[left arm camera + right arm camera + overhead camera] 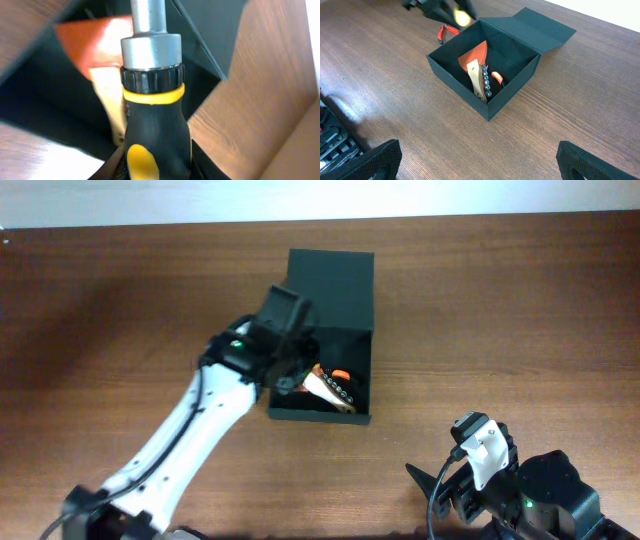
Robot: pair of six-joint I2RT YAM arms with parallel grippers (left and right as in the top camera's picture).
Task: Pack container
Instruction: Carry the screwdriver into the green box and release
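The container [330, 280], a dark green box, sat near the middle of the wooden counter [520, 310] with its flap lid folded open on the far side. Inside lay an orange and tan tool [476, 70], tilted against the near wall, with a row of small metal sockets [486, 82] along its edge.

The left gripper [288, 358] hung over the container's left wall, partly closed around the black and yellow handle of a screwdriver [155, 125]. The silver shaft pointed toward the far side of the box, above the orange and tan tool. Red-handled pliers [447, 32] lay on the counter just beyond the container.

The right gripper [477, 146] was well apart from the container, at the near right of the counter. Its jaws stood wide, with nothing between them.
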